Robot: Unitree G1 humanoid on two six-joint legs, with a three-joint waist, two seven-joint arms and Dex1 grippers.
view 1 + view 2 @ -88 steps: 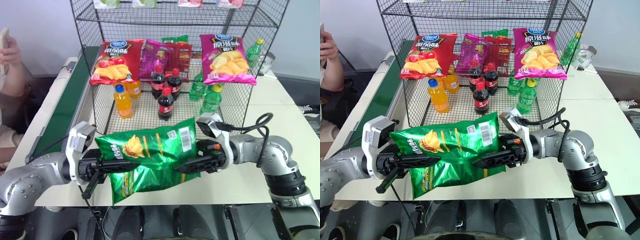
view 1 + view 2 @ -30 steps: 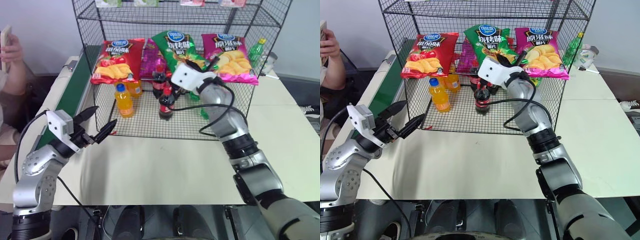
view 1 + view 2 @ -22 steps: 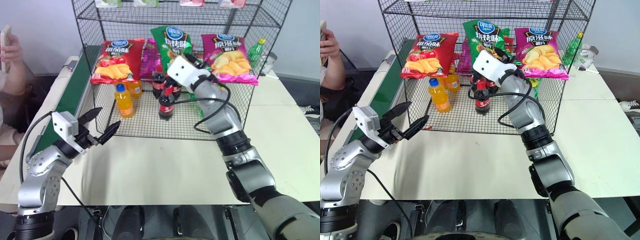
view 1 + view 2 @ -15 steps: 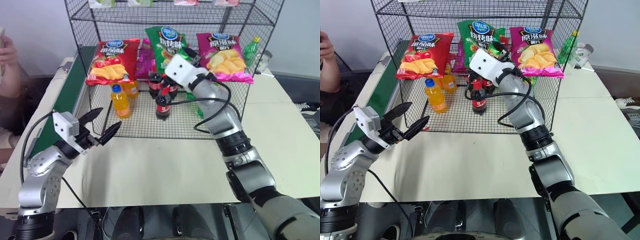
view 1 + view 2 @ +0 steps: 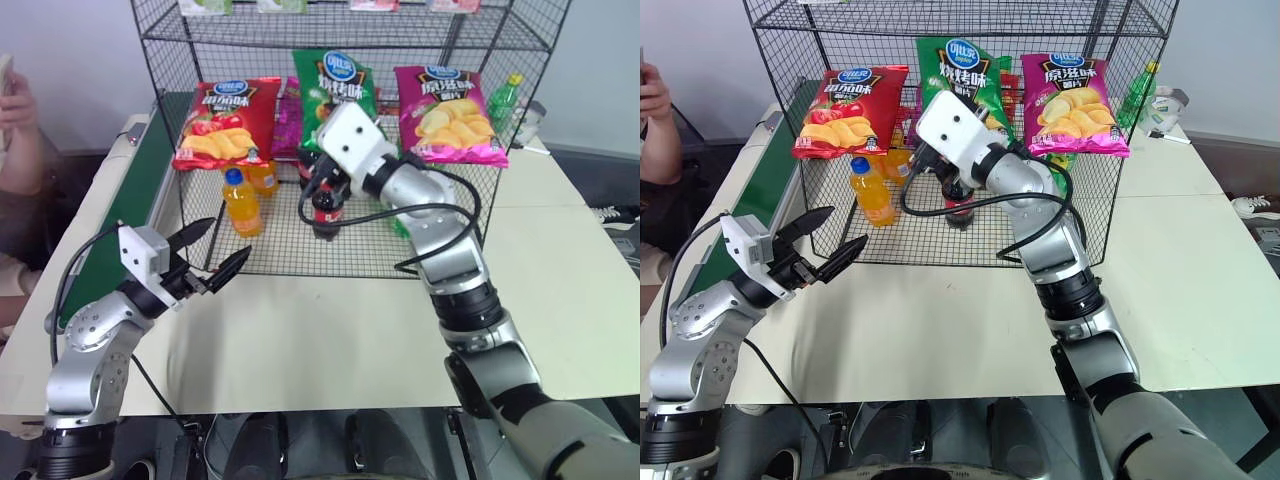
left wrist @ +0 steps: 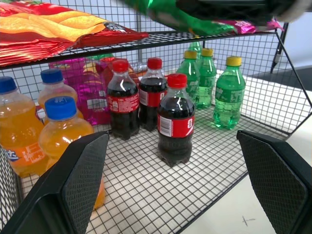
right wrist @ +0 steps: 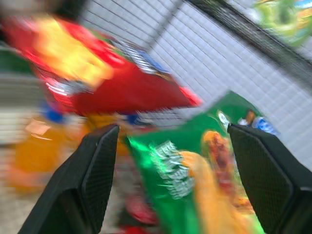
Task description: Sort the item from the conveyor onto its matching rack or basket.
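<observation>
Green crisp bag (image 5: 338,88) lies on the wire rack (image 5: 470,40) between red bag (image 5: 222,120) and magenta bag (image 5: 447,100), above cola bottles (image 6: 174,125); both grippers, left (image 5: 215,256) and right (image 7: 165,180), gape wide, empty.

Left end effector (image 5: 218,255) low at the left, fingers spread; right end effector (image 7: 168,178) raised mid-scene, fingers apart, nothing held.
</observation>
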